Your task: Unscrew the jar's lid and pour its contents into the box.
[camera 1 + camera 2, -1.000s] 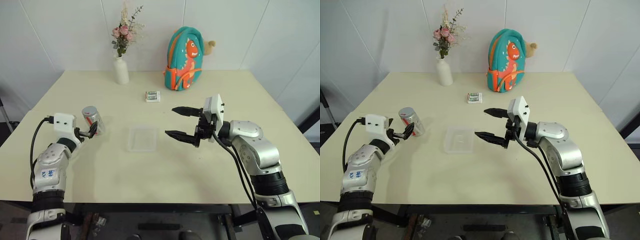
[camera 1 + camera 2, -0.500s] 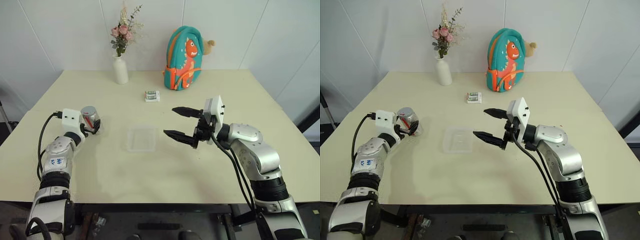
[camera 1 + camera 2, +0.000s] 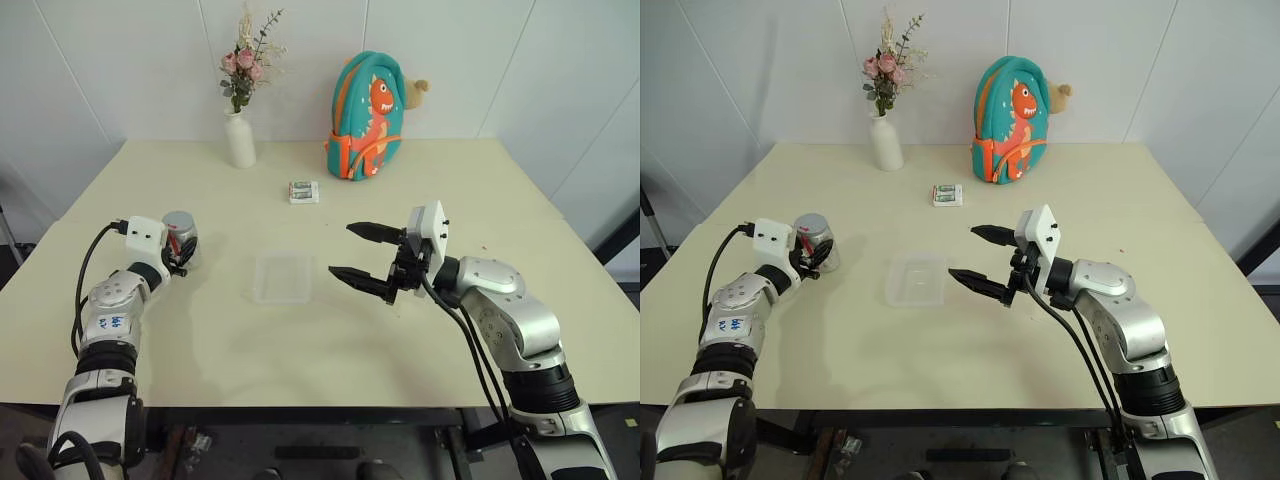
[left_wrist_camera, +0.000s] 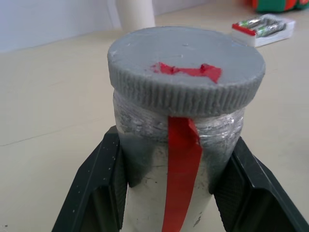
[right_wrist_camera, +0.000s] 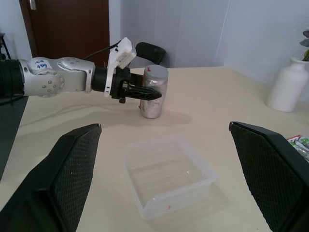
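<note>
Left gripper (image 3: 181,252) jaws clenched on the jar (image 3: 180,238), standing at mid-left of the bench (image 3: 400,190), lid (image 4: 186,75) on. Right gripper (image 3: 360,252) jaws released, right of the clear box (image 3: 283,277). Step in hand: securing the jar. Next move: right jaws must take and unscrew the lid.

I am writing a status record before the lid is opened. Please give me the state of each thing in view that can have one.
jar: upright on the table, gripped on both sides by the left pincer.
lid: on the jar, closed.
box: open, looks empty, flat on the table.
left pincer: shut on the jar.
right pincer: open, holding nothing, above the table beside the box.
</note>
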You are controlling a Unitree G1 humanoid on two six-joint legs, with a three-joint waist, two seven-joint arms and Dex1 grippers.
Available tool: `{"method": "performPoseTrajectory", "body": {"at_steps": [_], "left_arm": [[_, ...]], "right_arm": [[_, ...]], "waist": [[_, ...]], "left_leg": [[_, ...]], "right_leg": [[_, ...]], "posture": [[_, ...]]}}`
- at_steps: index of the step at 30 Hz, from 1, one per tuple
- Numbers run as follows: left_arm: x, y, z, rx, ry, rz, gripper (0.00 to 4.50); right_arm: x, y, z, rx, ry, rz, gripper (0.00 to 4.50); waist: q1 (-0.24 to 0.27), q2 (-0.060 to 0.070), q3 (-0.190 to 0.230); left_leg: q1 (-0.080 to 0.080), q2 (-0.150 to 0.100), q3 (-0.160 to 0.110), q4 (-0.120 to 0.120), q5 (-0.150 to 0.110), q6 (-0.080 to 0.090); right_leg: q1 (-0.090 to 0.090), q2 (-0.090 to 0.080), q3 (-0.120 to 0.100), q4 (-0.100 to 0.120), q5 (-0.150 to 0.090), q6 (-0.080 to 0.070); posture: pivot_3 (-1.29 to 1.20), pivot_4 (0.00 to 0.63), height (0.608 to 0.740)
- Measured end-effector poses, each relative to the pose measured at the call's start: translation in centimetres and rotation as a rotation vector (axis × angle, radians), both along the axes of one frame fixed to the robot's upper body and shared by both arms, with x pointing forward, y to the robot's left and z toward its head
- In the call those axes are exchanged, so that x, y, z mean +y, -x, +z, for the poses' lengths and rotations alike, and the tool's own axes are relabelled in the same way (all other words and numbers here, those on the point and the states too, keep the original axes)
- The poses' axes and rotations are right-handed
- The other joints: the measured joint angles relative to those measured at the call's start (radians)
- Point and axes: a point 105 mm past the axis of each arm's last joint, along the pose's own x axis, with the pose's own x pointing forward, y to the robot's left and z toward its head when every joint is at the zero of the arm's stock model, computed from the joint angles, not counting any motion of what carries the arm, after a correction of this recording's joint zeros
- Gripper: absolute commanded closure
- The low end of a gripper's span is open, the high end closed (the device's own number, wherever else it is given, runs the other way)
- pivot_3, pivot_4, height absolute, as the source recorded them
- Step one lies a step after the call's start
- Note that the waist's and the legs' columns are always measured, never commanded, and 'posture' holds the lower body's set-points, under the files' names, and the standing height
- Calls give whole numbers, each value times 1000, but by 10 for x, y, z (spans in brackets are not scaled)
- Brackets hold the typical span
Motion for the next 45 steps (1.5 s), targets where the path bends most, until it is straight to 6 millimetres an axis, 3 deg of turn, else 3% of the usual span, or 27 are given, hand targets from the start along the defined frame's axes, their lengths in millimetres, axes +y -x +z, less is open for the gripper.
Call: {"method": "performPoseTrajectory", "body": {"at_steps": [4, 8, 11, 17, 26, 29, 32, 34, 45], "left_arm": [[-56, 46, 43, -26, -102, -348, 2530], [-102, 87, 53, 72, -111, -597, 2530], [-117, 97, 50, 136, -65, -670, 2530], [-143, 95, 39, 176, -82, -742, 2530], [-147, 90, 40, 177, -97, -766, 2530], [-149, 90, 42, 165, -97, -776, 2530], [-151, 89, 40, 174, -92, -787, 2530], [-151, 89, 39, 180, -87, -790, 2530], [-151, 92, 37, 187, -93, -821, 2530]], "right_arm": [[18, 7, 29, -11, -1, 30, 0], [41, 10, 26, 93, 12, 64, 0], [55, 12, 26, 117, 23, 87, 0], [68, 10, 27, 135, 30, 83, 0], [70, 10, 21, 158, 35, 79, 0], [69, 8, 19, 159, 39, 69, 535], [66, 5, 17, 160, 44, 46, 1543], [66, 3, 15, 163, 38, 44, 1948], [65, 5, 13, 177, 40, 92, 1948]], "waist": [[-5, 0, 0], [-15, 0, 0], [-17, 0, 0], [-18, 0, 0], [-18, 0, 0], [-18, 0, 0], [-18, 0, 0], [-19, 0, 0], [-17, 0, 0]], "left_leg": [[1, 2, 0, -3, 0, -1], [3, 2, 0, -5, 0, -1], [3, 2, 0, -5, 1, -1], [3, 2, 0, -6, 1, -1], [3, 2, 0, -11, 1, -2], [3, 2, 0, -11, 1, -2], [3, 2, 0, -11, 1, -2], [3, 2, 0, -11, 1, -2], [3, 2, 0, -11, 1, -2]], "right_leg": [[0, 1, 0, 0, -1, -1], [0, 2, 0, 0, -2, -4], [0, 2, -1, 0, -2, -4], [0, 2, 0, -1, -2, -4], [-2, 2, -1, -1, -3, -5], [-2, 2, -1, -2, -3, -5], [-2, 2, -1, -1, -3, -5], [-2, 2, -1, -1, -3, -5], [-2, 2, -1, -2, -3, -5]], "posture": [[0, 150, 740], [0, 150, 740], [0, 150, 740], [0, 150, 740], [0, 150, 740], [0, 150, 740], [0, 150, 740], [0, 150, 740], [0, 150, 740]]}}
